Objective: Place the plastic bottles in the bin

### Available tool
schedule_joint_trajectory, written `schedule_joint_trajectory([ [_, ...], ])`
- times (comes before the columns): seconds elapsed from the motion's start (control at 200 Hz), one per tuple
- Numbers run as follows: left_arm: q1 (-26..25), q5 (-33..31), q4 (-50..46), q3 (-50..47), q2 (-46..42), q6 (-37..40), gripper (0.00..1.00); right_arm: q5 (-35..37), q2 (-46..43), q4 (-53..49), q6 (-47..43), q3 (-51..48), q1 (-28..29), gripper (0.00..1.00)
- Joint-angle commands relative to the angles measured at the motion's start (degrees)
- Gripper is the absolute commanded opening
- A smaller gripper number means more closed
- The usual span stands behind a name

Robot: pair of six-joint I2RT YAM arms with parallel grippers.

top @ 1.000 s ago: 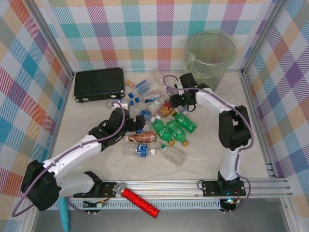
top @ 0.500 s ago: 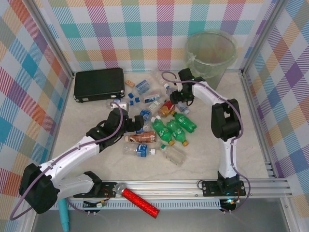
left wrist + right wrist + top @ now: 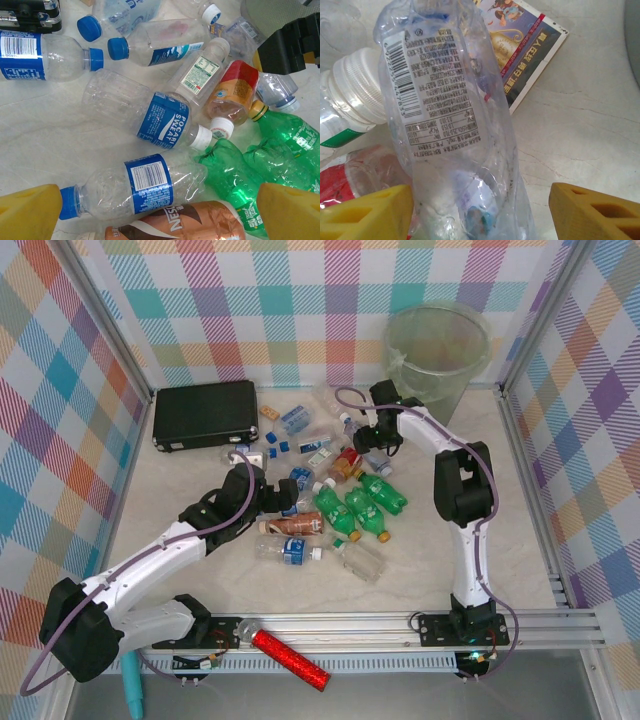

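The bottles (image 3: 320, 495) lie in a loose heap in the middle of the tabletop (image 3: 200, 570), all on their sides and pointing every way. The bin (image 3: 437, 380) stands upright at the far right, apart from them. Three green bottles (image 3: 360, 505) lie side by side on a slant, two with their yellow caps toward the arms.

The right end effector (image 3: 378, 447) sits at the heap's far edge, between the heap and the bin. Its wrist camera adds what the overhead view cannot. A crumpled clear bottle (image 3: 445, 115) lies between the spread fingers (image 3: 365, 212), its long axis running straight out from them. It sits close against one finger, with a gap to the other. A flat printed box (image 3: 525, 45) lies just past it.

The left end effector (image 3: 272, 502), spread wide, hangs over the heap's near-left side. Its camera shows a blue-labelled bottle (image 3: 165, 122) lying diagonally, white cap toward the green ones, and a brown bottle (image 3: 180, 227) low between the fingertips.

A black case (image 3: 205, 413) lies at the far left. A red glittery cylinder (image 3: 290, 658) rests by the arm bases.
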Motion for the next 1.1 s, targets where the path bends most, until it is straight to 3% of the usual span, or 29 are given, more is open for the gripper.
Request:
schedule_joint_trajectory([
  [0.0,-0.5,-0.7,-1.6,1.5,-1.5,0.6,1.00,2.0,2.9,-1.8,-2.4,1.1,1.1,0.72],
  [0.44,-0.6,-1.0,-1.8,1.4,-2.6,0.9,1.00,5.2,4.0,-2.0,-6.3,2.2,2.0,0.66],
  [0.645,-0.5,-1.0,-1.8,1.5,-2.0,0.9,0.99,4.6,2.4,-0.6,-6.8,0.8,2.0,0.57],
  [1.095,-0.5,-1.1,-1.4,2.2,-1.4,0.6,1.00,5.9,-6.6,4.1,-7.4,-3.9,2.5,0.54],
])
